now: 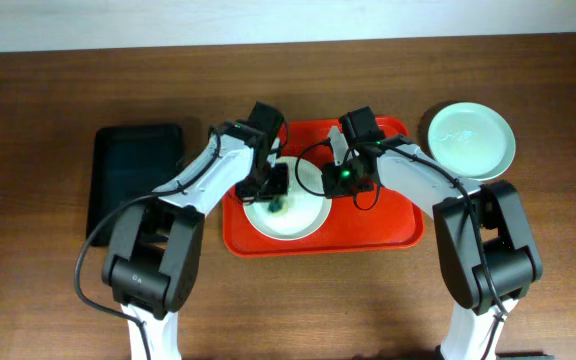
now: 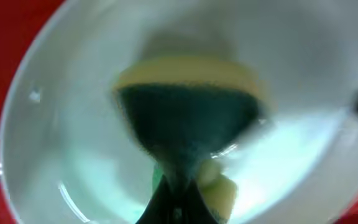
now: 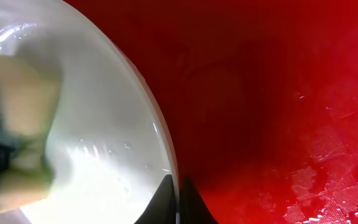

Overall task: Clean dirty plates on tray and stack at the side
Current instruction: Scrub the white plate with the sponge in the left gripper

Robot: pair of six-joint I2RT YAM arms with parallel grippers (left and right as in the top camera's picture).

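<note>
A white plate (image 1: 303, 215) lies on the orange-red tray (image 1: 388, 225). My left gripper (image 1: 276, 190) is shut on a yellow-and-green sponge (image 2: 188, 106) and presses it on the plate's inside (image 2: 61, 137). My right gripper (image 3: 178, 186) is shut on the plate's right rim (image 3: 148, 112), one finger inside and one outside. The sponge also shows at the left of the right wrist view (image 3: 17, 130). A pale mint plate (image 1: 471, 139) sits on the table right of the tray. A third plate is not in view.
A smaller black tray (image 1: 133, 170) lies on the brown table left of the orange-red tray. The tray floor (image 3: 278, 112) right of the plate is bare and wet-looking.
</note>
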